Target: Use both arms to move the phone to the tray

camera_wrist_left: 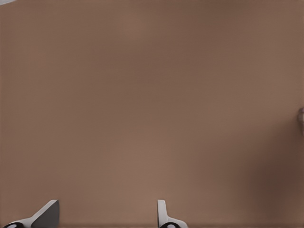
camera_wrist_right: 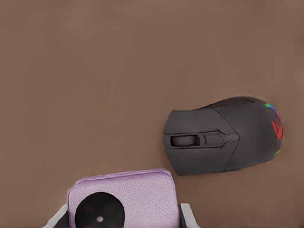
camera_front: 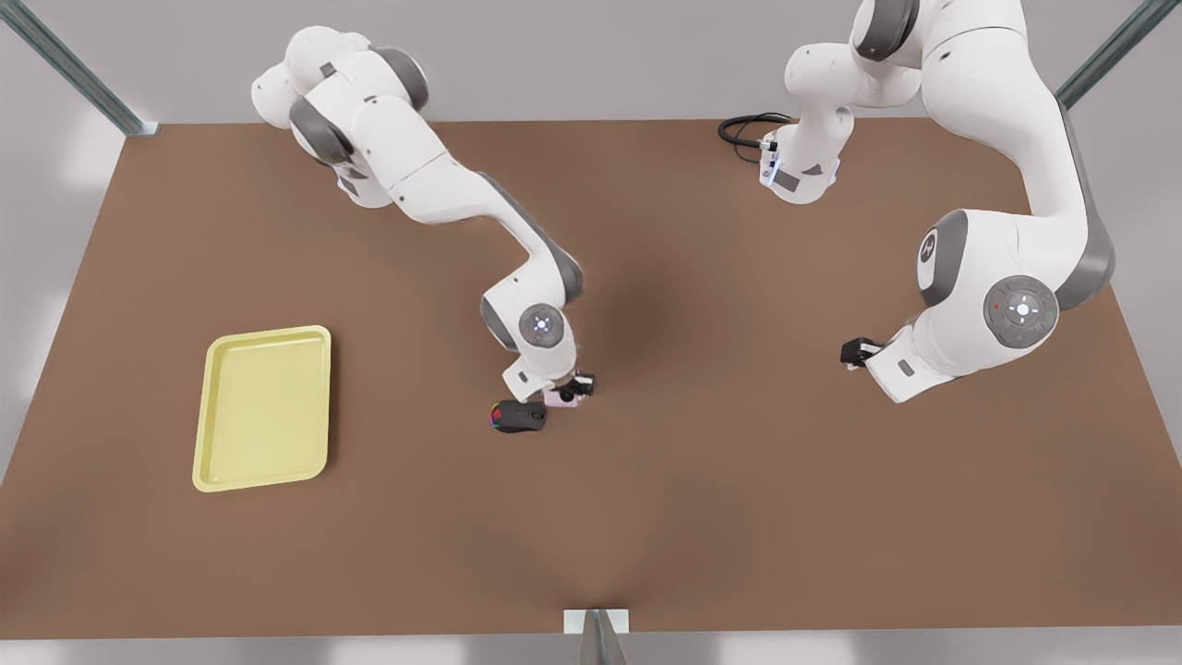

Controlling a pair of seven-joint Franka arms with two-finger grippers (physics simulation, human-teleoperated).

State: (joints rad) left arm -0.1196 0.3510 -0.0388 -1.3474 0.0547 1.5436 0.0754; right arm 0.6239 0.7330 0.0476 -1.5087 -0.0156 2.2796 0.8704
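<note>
The pale pink phone [camera_front: 560,398] lies near the table's middle, right beside a black mouse. In the right wrist view the phone [camera_wrist_right: 128,194] sits between my two light fingers [camera_wrist_right: 186,214], which press on its sides. My right gripper [camera_front: 577,386] is shut on it, low over the table. The yellow tray [camera_front: 263,406] lies flat at the front view's left, well apart from the phone. At the front view's right, my left gripper [camera_front: 854,353] hangs above bare table and waits. Its fingers [camera_wrist_left: 47,214] stand apart, open, with nothing between them.
A black mouse with rainbow lights [camera_front: 519,417] lies just on the tray side of the phone, close to touching it; it is also in the right wrist view [camera_wrist_right: 223,137]. A black cable [camera_front: 743,129] coils at the back by an arm's base.
</note>
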